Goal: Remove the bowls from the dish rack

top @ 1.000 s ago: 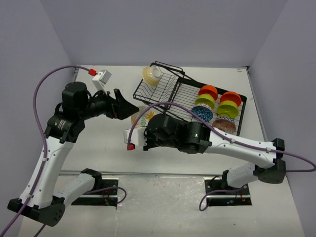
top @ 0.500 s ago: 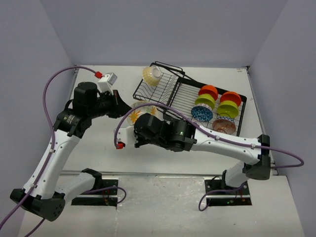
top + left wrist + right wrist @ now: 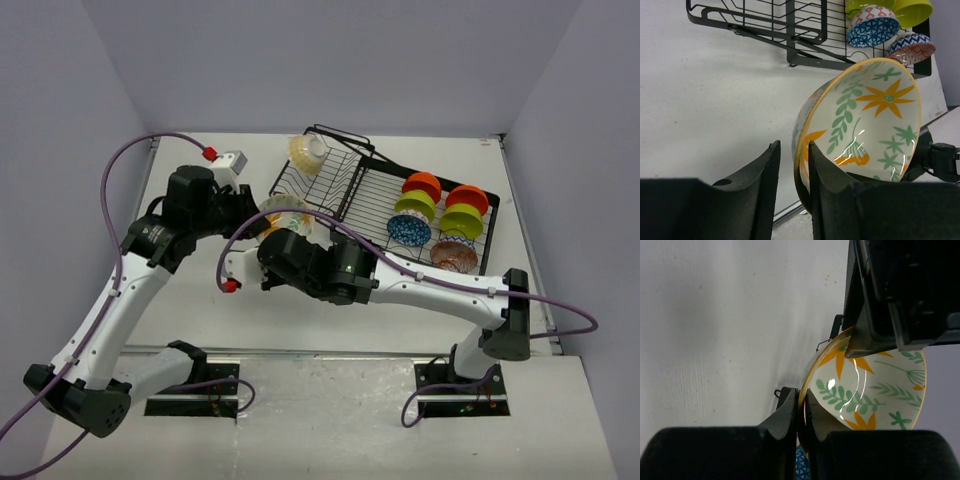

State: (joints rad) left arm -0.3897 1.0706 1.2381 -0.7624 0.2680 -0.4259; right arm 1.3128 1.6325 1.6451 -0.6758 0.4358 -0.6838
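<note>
The floral bowl (image 3: 875,115) is up off the table just beside the dish rack's (image 3: 790,30) near-left corner, and it looks like a mid-air handover to me. The right gripper (image 3: 801,402) is pinched tight on its rim, so the bowl hangs steeply tipped, mouth facing the arms' side. It's round, so no real long axis. The left gripper (image 3: 792,150) is only narrowly parted, rim in the gap, not clamped.

1. Two orange bowls (image 3: 422,185).
2. Two lime green bowls (image 3: 414,205).
3. One blue patterned bowl (image 3: 409,230).
4. One brownish-pink bowl (image 3: 455,255).
5. One cream-yellow bowl (image 3: 307,152).
6. One white floral bowl (image 3: 281,207).
7. Eight bowls altogether.
8. One black wire dish rack (image 3: 345,195).
</note>
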